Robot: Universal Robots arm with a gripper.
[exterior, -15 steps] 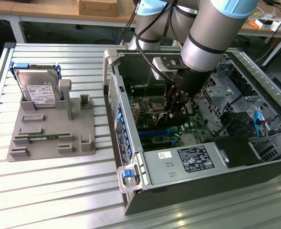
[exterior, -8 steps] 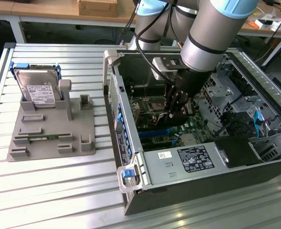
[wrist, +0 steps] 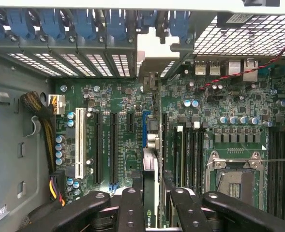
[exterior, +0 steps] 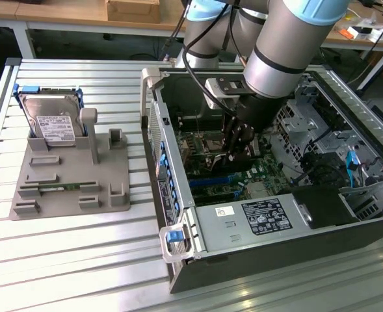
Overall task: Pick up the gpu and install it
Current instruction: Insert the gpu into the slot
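Black metal fingers (wrist: 152, 205) clamped on the thin, dark, edge-on gpu card (wrist: 150, 159), held upright over the blue expansion slot (wrist: 145, 130) of the green motherboard (wrist: 123, 104). Inside the open grey computer case (exterior: 178, 214), on the ribbed aluminium desk (exterior: 67, 260). Silver hard drive (exterior: 51, 120) in the grey holder (exterior: 67, 188), well apart.

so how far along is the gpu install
Pickup looks done: the gray holder tray carries the hard drive and no card. In hand: the gripper is down inside the computer case, shut on the gpu, held edge-on over the motherboard by the blue slot. Left: seating; whether the gpu is fully in cannot be told.
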